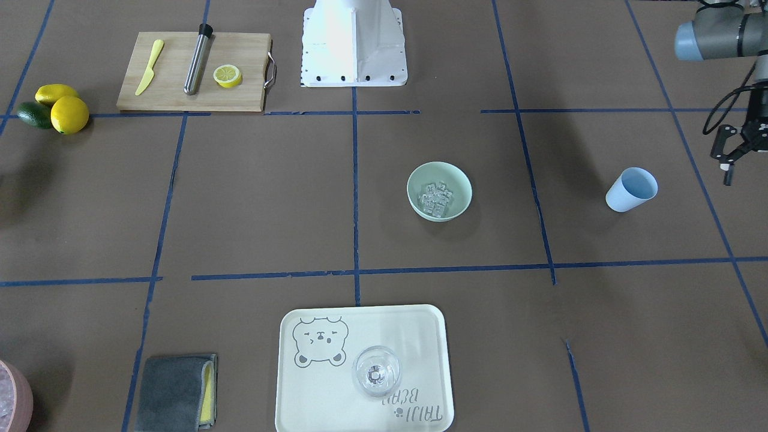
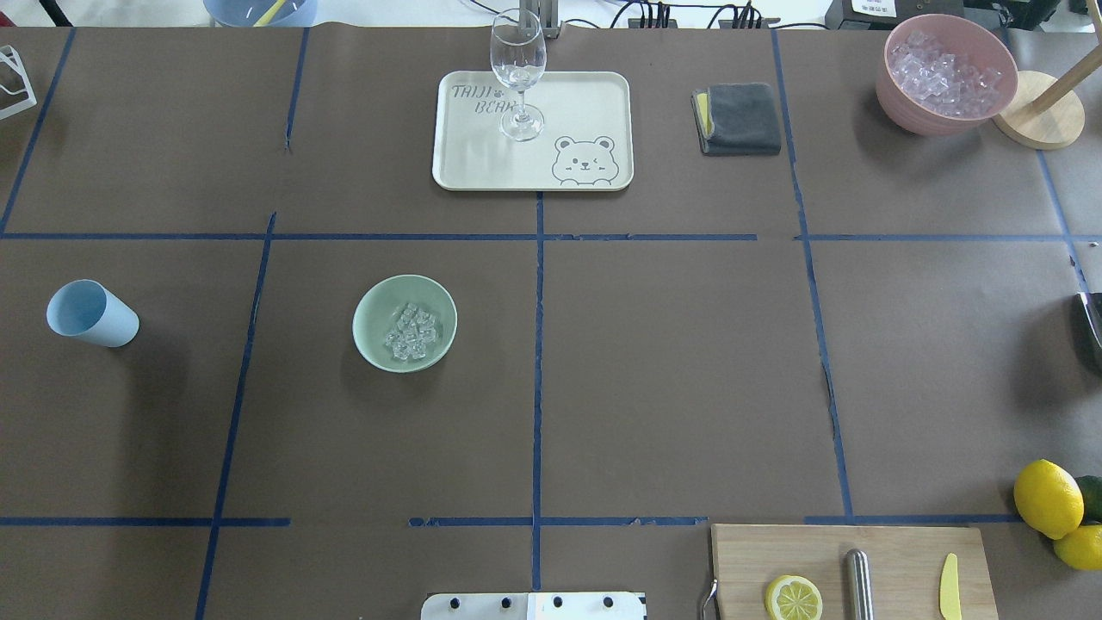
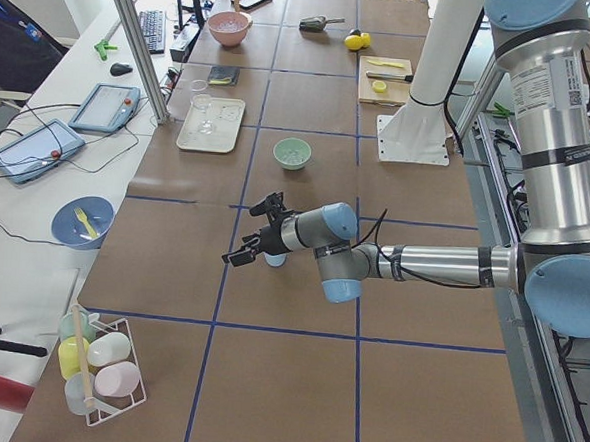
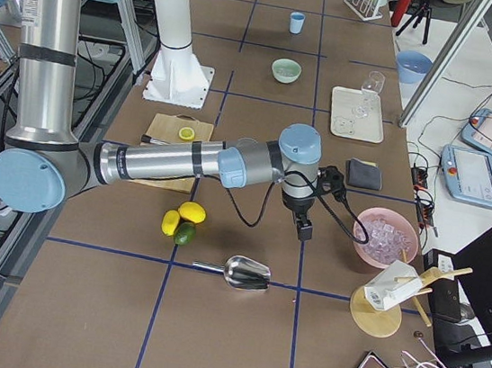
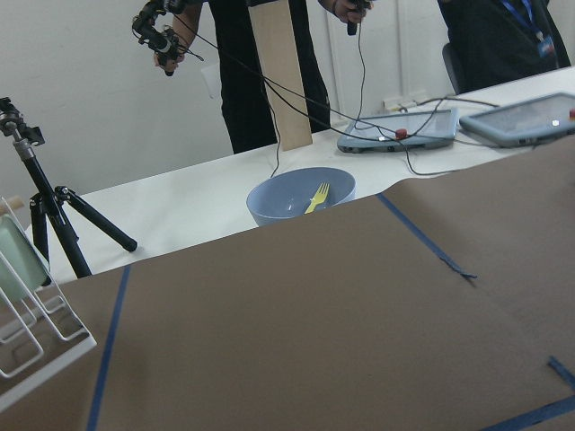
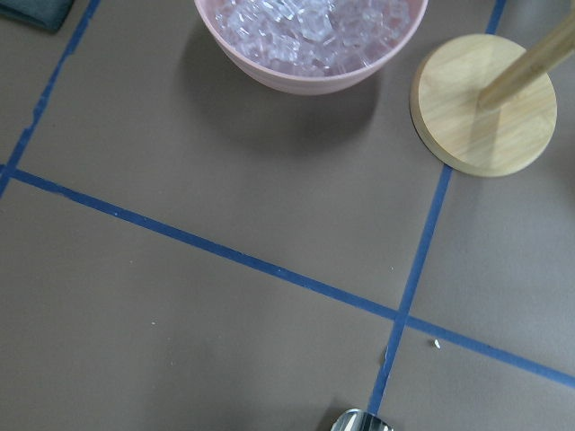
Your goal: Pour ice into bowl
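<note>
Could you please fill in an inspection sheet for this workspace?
Surface: brown table with blue tape lines; no spill seen.
Job's things: ice lies in the bowl; light blue cup stands apart, looks empty.
Clutter: tray with wine glass, grey cloth, pink container, cutting board, lemons.
Grippers: left gripper clear of the cup; right gripper near the pink container; both open.
Cables: black cable loops beside the left gripper.
Surroundings: tablets and a blue bowl on the side bench.

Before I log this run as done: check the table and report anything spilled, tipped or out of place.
Nothing stands out. The ice lies inside the bowl, with no cubes seen on the table around it. The light blue cup looks upright, apart from the bowl.
</note>
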### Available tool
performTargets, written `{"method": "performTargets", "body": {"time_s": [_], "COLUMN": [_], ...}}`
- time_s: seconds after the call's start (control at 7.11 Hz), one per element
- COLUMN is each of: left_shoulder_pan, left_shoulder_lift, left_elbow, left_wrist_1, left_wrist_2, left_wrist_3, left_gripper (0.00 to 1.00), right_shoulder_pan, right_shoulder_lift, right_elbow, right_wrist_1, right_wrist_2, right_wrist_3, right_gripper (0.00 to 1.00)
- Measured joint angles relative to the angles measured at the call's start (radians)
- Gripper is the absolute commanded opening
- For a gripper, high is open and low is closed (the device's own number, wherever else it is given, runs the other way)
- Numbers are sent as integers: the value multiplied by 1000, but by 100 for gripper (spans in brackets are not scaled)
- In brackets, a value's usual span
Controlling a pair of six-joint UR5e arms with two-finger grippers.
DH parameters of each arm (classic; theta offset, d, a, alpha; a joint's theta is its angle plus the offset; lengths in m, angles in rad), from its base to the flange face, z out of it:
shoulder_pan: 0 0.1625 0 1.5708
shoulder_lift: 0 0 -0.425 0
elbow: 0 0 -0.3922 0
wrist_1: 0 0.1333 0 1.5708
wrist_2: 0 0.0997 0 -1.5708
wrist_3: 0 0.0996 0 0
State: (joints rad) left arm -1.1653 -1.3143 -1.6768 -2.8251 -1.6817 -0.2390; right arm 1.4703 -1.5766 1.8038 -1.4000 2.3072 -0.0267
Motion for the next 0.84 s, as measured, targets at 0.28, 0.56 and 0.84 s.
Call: {"method": "performTargets", "body": {"time_s": [0.28,0.56,0.84], "left_shoulder_pan": [-239,-367,-447], "left_shoulder_lift": [-49,-105,-155], "left_elbow": [-21,-23,-21], "left_wrist_1": [306,670,973], "left_wrist_2": [-230,-341,-517], "left_wrist_3": [167,205,214], "left_gripper": [100,100,100], "right_shoulder_pan": [-59,-157,-278], "right_shoulder_lift": [1,23,87], "right_elbow": [12,36,86], "right_wrist_1": [151,242,260], "right_wrist_2": [7,10,9], "right_wrist_3": [122,241,386], "right_gripper": [100,100,100]}}
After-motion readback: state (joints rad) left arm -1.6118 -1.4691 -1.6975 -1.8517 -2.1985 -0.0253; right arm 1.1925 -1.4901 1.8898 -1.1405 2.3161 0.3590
